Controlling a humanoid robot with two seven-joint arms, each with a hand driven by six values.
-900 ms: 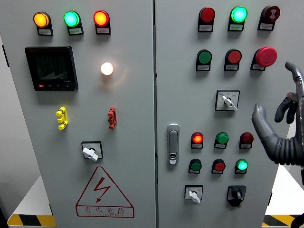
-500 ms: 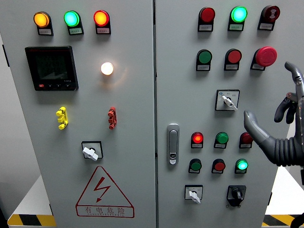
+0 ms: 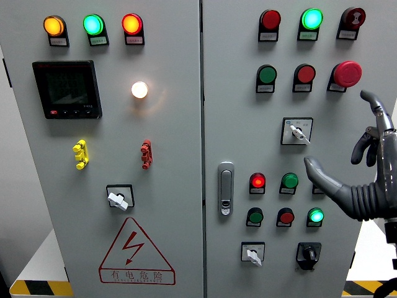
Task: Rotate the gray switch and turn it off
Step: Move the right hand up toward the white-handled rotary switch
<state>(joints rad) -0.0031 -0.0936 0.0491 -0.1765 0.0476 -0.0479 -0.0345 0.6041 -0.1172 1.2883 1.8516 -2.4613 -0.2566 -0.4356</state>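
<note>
Leftward displacement of the right hand since the earlier frames is recorded, its thumb tip now lying beside the green lamp and covering the dark red lamp further right. Head view: the fingers are seen spread and relaxed, nothing being held. The gray switch is located on the right door, above the thumb and apart from it, its pointer angled to the lower right. Similar switches are shown at lower left and bottom.
</note>
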